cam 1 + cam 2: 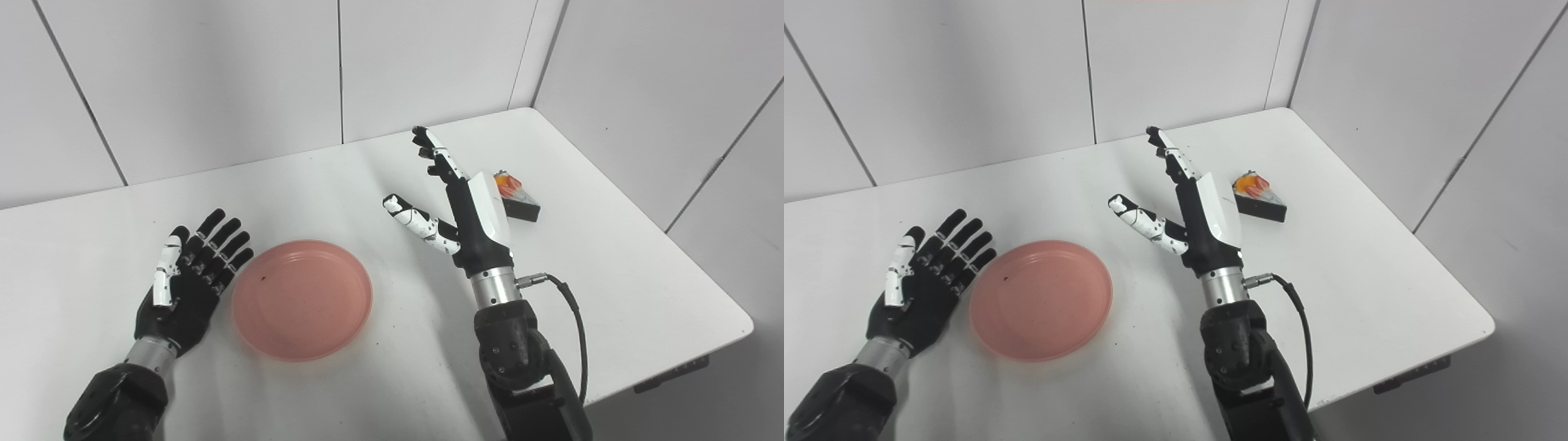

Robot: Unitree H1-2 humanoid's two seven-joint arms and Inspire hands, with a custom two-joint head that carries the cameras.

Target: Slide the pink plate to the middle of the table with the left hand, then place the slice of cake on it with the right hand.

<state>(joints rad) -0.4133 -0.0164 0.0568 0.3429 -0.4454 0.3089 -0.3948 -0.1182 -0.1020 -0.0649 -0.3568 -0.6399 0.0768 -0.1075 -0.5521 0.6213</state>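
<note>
Pink plate [302,299] mid-table, L hand [190,275] splayed empty beside it, R hand [465,208] spread empty nr cake slice [1259,196]

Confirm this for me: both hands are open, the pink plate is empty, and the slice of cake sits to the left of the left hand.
One thing is wrong: the slice of cake lies to the right of the right robot hand, near the table's far right side, as the right eye view shows. The rest holds: both the right and the left robot hand are open, and the pink plate is empty.
</note>
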